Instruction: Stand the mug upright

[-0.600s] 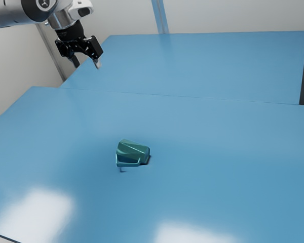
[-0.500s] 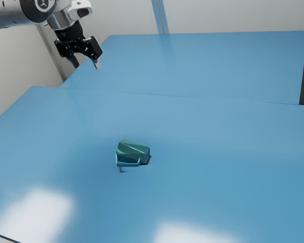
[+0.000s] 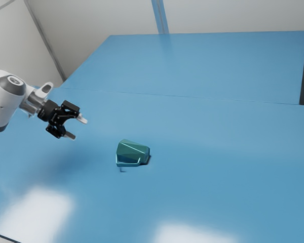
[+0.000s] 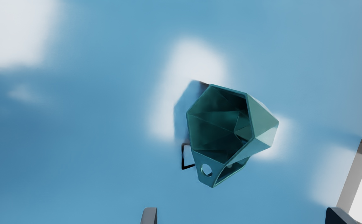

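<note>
My gripper [image 3: 79, 128] hangs over the blue table in the exterior view, left of the mug and apart from it, tilted toward it with its fingers spread. The teal faceted mug [image 3: 133, 153] lies on its side on the table. Seen from the wrist, the mug [image 4: 221, 124] shows its hollow mouth and a handle with a round hole on the side nearer my fingertips. The gripper [image 4: 240, 214] stands open there, with nothing between its two tips.
The blue table [image 3: 218, 167] stretches around the mug, with bright light reflections on it. A second blue surface [image 3: 207, 66] adjoins it at the back, before a pale wall [image 3: 233, 15].
My arm has come down and slightly toward the exterior view's left, from the upper left to a place beside the mug, and the hand has tilted. The mug has not moved.
</note>
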